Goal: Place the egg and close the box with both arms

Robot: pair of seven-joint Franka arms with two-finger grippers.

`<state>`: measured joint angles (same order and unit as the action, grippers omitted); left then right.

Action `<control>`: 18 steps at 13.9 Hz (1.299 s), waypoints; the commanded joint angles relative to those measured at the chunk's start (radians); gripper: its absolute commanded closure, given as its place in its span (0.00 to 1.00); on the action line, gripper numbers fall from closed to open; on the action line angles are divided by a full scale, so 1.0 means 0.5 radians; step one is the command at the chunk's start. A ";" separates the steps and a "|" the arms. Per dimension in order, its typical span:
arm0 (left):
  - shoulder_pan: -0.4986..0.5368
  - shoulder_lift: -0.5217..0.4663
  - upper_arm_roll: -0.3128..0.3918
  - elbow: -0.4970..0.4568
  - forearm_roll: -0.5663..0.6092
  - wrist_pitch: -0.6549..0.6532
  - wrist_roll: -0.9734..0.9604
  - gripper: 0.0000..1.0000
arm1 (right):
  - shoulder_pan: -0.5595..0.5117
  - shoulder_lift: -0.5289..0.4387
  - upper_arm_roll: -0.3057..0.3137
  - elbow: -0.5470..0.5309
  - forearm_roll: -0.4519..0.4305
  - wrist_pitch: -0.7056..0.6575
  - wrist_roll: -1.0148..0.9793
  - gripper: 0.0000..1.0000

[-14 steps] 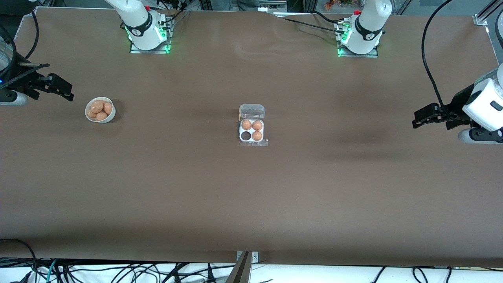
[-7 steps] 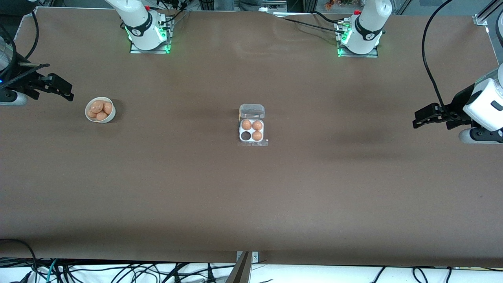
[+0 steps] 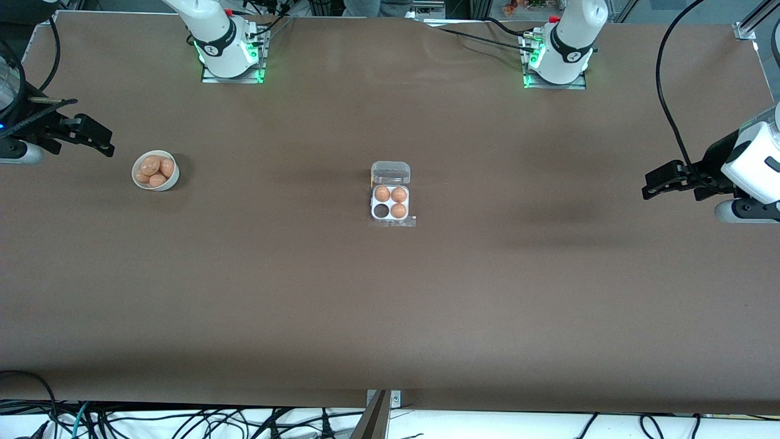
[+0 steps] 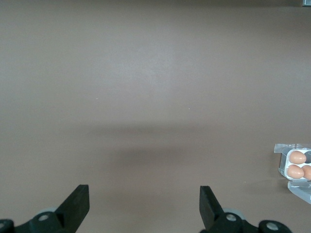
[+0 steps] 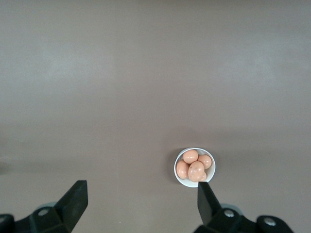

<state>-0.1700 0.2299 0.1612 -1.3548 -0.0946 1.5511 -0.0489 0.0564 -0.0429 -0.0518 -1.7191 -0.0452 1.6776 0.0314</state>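
The clear box (image 3: 390, 204) sits open at the table's middle, its lid (image 3: 390, 172) lying back toward the bases. Three of its cells hold tan-orange eggs (image 3: 390, 194); one cell (image 3: 381, 211) is empty. The box also shows at the edge of the left wrist view (image 4: 296, 165). Several more eggs (image 3: 154, 169) lie in a round white bowl (image 3: 172, 180) toward the right arm's end, also in the right wrist view (image 5: 195, 165). My right gripper (image 3: 106, 143) is open and empty in the air beside the bowl. My left gripper (image 3: 647, 189) is open and empty at the left arm's end.
The brown table (image 3: 390, 292) carries only the bowl and the box. The arms' bases (image 3: 228, 52) stand along the table's edge farthest from the front camera. Cables hang along the nearest edge (image 3: 183, 421).
The left gripper has drifted very slightly toward its end of the table. Nothing else on the table has moved.
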 commanded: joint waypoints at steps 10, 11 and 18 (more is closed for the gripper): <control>0.002 -0.015 0.000 0.019 -0.007 -0.040 0.018 0.00 | -0.005 0.110 -0.001 0.002 -0.038 -0.020 -0.060 0.00; 0.002 -0.015 0.000 0.019 -0.007 -0.040 0.018 0.00 | -0.009 0.156 -0.001 0.002 -0.041 -0.033 -0.060 0.00; 0.002 -0.015 0.000 0.019 -0.010 -0.040 0.015 0.00 | -0.058 0.196 -0.108 -0.482 -0.112 0.341 -0.035 0.00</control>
<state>-0.1686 0.2299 0.1609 -1.3547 -0.0946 1.5495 -0.0489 0.0303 0.1097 -0.0935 -1.8437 -0.0849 1.7657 0.0206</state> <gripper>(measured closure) 0.000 0.000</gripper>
